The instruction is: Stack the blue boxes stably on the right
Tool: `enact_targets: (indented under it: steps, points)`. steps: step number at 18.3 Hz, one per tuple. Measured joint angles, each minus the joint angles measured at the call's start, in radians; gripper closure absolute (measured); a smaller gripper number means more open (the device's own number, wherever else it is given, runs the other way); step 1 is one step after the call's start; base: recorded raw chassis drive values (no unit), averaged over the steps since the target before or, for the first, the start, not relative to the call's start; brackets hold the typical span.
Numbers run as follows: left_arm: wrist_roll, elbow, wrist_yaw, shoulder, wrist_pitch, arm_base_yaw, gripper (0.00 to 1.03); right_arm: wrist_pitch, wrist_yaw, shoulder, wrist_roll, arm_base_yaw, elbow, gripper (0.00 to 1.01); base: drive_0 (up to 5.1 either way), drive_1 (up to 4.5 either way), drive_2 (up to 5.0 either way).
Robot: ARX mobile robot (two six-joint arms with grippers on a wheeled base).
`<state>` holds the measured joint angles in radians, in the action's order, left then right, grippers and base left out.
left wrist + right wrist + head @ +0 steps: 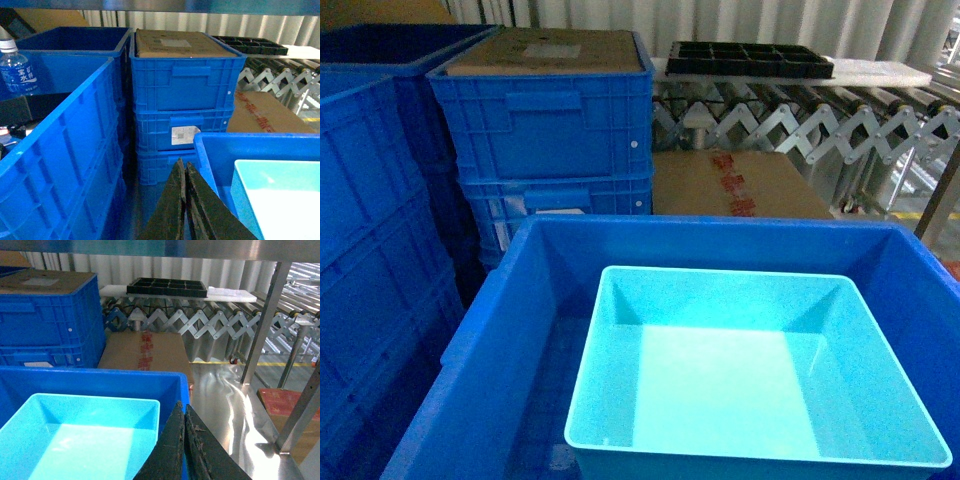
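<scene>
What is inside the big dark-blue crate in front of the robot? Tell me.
One light turquoise tub sits inside the dark-blue crate, toward its right side, open and empty. Bare crate floor shows to its left. What lies beneath the tub is covered.

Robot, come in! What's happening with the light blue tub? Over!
Both grippers, left and right, shut, empty. Turquoise tub sits inside dark-blue crate. Nothing blocking it.

A smooth, glossy pale turquoise plastic tub sits in a ribbed dark-blue plastic crate; matt brown cardboard lies beside bare metal conveyor rollers above a shiny steel floor
</scene>
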<state>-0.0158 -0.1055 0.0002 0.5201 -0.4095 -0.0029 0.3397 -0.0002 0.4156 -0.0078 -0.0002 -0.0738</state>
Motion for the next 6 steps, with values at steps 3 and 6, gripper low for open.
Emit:
enact_targets:
  steps: [3,6]
  points:
    - [0.000,0.019,0.000,-0.037,0.020,0.002,1.01,-0.021,0.000,-0.031,0.000,0.000,0.013,0.99,0.0,0.00,0.0]
    - [0.000,0.051,0.000,-0.126,0.074,0.002,1.01,-0.072,0.000,-0.107,0.000,0.000,0.033,0.99,0.0,0.00,0.0]
